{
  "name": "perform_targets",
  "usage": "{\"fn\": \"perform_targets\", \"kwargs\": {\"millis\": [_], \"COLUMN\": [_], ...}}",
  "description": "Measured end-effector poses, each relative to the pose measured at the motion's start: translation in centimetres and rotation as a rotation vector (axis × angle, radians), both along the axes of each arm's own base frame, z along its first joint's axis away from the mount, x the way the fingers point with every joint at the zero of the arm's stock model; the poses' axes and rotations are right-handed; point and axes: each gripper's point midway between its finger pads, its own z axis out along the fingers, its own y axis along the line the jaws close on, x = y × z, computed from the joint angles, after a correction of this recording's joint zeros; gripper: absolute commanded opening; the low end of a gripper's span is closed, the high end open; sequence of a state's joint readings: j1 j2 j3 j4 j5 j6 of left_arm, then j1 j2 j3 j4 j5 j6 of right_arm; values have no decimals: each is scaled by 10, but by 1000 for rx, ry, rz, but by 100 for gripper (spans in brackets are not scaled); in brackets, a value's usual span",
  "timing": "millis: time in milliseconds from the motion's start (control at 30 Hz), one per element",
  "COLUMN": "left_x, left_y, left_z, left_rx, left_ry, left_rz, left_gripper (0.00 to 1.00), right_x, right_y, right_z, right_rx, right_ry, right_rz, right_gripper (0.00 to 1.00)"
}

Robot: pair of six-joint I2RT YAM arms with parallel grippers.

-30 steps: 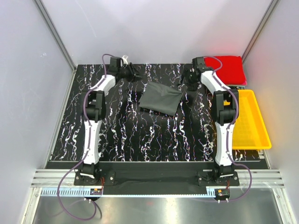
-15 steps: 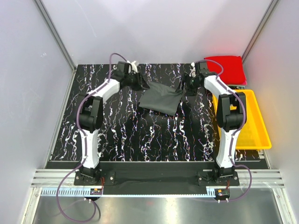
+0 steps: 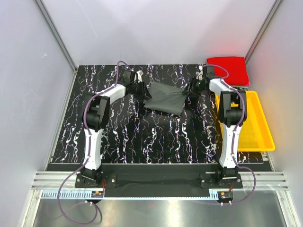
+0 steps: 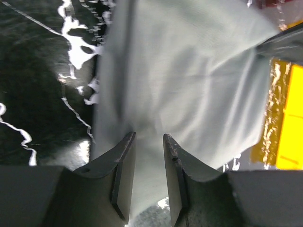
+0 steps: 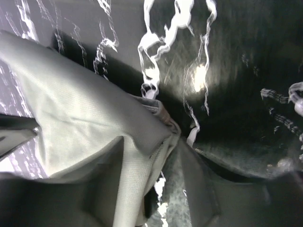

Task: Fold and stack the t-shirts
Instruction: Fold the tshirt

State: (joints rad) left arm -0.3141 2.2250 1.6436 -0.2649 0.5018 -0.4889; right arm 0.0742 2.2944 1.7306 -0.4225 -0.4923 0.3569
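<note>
Top external view: the dark grey cloth t-shirt (image 3: 164, 98) lies far-centre on the black marbled worktop (image 3: 156, 137). My left gripper (image 3: 142, 91) is over its left edge, my right gripper (image 3: 191, 90) around its right corner, both part open. Light, limp fabric, I judge; edges grip best.

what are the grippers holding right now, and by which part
Neither holds the grey t-shirt: the left gripper is part open over its left edge, the right gripper is open around its right corner, where the cloth bunches.
</note>
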Motion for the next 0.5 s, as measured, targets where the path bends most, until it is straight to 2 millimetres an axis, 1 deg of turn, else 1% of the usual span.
{"fn": "perform_targets", "kwargs": {"millis": [33,133,267,333,400,500], "left_x": [0,0,0,0,-2,-6], "left_y": [1,2,5,5,7,8], "left_z": [-3,-11,-15,-18,-21,-20], "left_rx": [5,15,36,44,52,57], "left_ry": [4,17,23,20,26,26], "left_rz": [4,9,23,30,38,42], "left_gripper": [34,34,34,35,35,35], "right_x": [4,15,13,7,-4,-26], "right_y": [-2,-5,-3,-2,-2,0], "right_z": [3,10,13,15,19,25], "right_rx": [6,20,26,26,31,46], "right_ry": [-7,-46,-48,-40,-24,-2], "right_rz": [-9,-7,0,1,5,14], "right_gripper": [67,72,74,73,72,67]}}
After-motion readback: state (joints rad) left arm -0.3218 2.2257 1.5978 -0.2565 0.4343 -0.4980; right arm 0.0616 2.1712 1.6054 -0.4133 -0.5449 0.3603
